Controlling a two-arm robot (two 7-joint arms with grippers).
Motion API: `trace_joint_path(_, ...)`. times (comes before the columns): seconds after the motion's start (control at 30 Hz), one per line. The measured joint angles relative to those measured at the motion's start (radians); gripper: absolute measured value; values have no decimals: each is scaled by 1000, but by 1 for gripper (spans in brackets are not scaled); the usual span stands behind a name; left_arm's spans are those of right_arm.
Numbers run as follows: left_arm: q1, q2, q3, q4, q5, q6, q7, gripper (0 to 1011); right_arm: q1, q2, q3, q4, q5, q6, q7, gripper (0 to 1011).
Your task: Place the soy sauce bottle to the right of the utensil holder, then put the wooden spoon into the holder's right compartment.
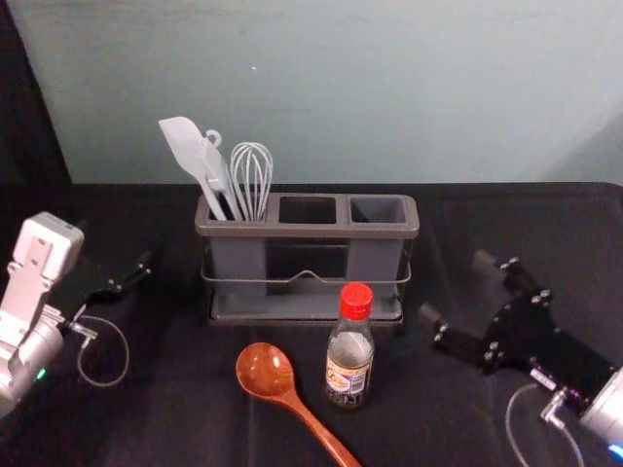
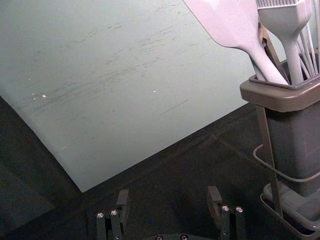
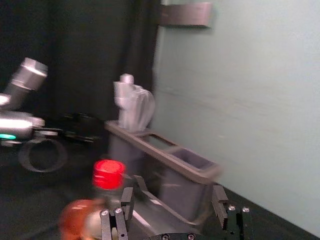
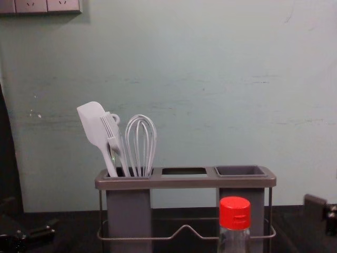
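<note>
This looks like a robot lab, a place to try robots out. A left robot arm [image 1: 34, 292] and a right robot arm [image 1: 608, 409] reach over a table [image 1: 185, 418] with black cloth on it. There is a dark curtain [image 3: 75, 30] and a plain, scratched wall [image 1: 409, 88] with plug sockets [image 4: 47, 5]. The whisk [image 4: 140, 145], wooden spoon [image 1: 265, 371] and sauce bottle [image 1: 348, 375] are kitchen things set out here

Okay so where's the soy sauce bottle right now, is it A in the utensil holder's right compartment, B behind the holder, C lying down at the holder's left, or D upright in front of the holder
D, since the soy sauce bottle stands on the table side nearer the robot, red cap up, in front of the utensil holder.
</note>
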Motion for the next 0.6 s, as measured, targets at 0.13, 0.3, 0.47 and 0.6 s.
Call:
trace_joint_path(0.13,0,0,0,0,0,0,0,1011,14,1,-19,5,51,-9,93,1004)
trace_joint_path(0.3,0,0,0,0,0,0,0,1011,51,-25,-49,37,113,3,198,1004)
trace_joint_path(0.47,0,0,0,0,0,0,0,1011,104,-68,-83,76,130,54,259,1004)
trace_joint_path(0.6,0,0,0,0,0,0,0,1011,140,-98,-101,94,108,86,265,1004)
